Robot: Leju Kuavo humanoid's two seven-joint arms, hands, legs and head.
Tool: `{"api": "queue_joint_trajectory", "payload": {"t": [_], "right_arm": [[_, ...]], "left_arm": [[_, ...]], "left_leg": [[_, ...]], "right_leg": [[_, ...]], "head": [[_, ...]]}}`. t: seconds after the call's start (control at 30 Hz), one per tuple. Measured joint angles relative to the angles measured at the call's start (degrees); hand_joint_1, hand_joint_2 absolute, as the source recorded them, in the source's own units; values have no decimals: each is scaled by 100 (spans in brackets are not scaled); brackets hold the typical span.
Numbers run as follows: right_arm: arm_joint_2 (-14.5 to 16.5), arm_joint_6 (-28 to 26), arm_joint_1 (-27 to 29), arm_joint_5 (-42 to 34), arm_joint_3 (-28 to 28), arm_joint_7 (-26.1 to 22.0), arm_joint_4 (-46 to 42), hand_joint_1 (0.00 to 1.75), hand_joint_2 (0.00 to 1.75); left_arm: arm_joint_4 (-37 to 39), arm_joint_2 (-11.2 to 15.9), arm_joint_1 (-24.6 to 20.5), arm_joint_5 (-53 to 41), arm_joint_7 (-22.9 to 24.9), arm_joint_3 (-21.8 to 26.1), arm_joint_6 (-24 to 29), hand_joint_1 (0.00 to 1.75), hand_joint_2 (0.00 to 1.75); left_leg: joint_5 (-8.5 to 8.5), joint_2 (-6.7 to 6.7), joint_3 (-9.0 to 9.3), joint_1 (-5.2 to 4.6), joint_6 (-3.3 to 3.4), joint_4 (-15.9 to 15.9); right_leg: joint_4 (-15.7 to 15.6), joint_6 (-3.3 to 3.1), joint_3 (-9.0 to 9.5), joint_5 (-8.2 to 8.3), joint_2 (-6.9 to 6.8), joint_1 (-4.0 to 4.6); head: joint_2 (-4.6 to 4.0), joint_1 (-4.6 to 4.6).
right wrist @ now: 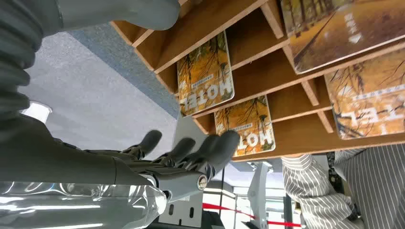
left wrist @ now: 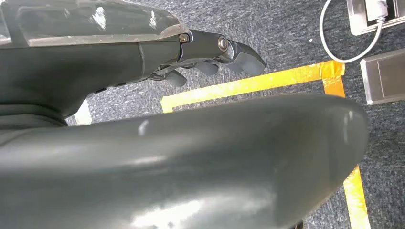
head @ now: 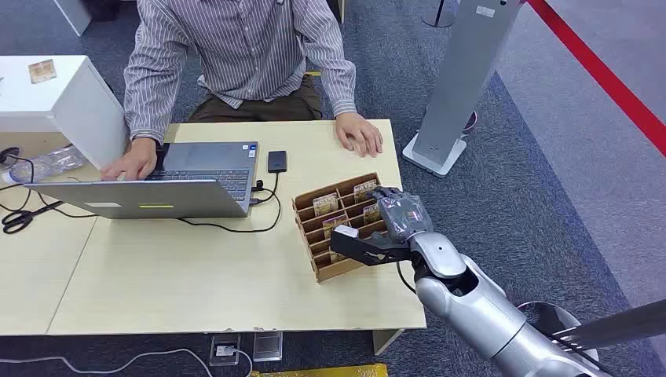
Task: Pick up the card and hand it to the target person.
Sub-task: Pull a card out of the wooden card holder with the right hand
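A wooden card rack (head: 344,269) stands on the table's right side, with hotel cards (head: 325,203) upright in its slots. My right hand (head: 399,218) is at the rack's right end, its thumb along the near side and its fingers over the far slots. In the right wrist view the thumb and fingers (right wrist: 191,151) are apart, with one fingertip beside an autumn-picture card (right wrist: 244,128) in the rack (right wrist: 205,28); nothing is held. The seated person (head: 243,47) faces me with one hand (head: 359,132) flat on the table. My left hand (left wrist: 143,62) hangs above the floor, holding nothing.
An open laptop (head: 181,177), a black phone (head: 276,161) and cables lie left of the rack. Scissors (head: 16,220) and a white box (head: 55,94) sit at the far left. A grey pillar stand (head: 455,86) rises right of the table. Yellow floor tape (left wrist: 248,83) lies below.
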Motion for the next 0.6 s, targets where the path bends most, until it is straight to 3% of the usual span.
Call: {"api": "queue_joint_trajectory", "payload": {"t": [0.1,0.27,0.6], "right_arm": [[3,0,0,0,15,0,13,50,175],[5,0,-3,-2,51,0,39,77,175],[7,0,-4,-4,58,0,44,101,175]], "left_arm": [[0,0,1,0,-1,0,0,0,0],[0,0,1,0,-1,-2,0,0,0],[0,0,1,0,-1,-1,-2,0,0]], "left_leg": [[0,0,-1,0,0,0],[0,0,0,0,0,0],[0,0,0,0,0,0]], "right_leg": [[0,0,0,0,0,0],[0,0,0,0,0,0],[0,0,0,0,0,0]], "head": [[1,0],[0,2],[0,2]]}}
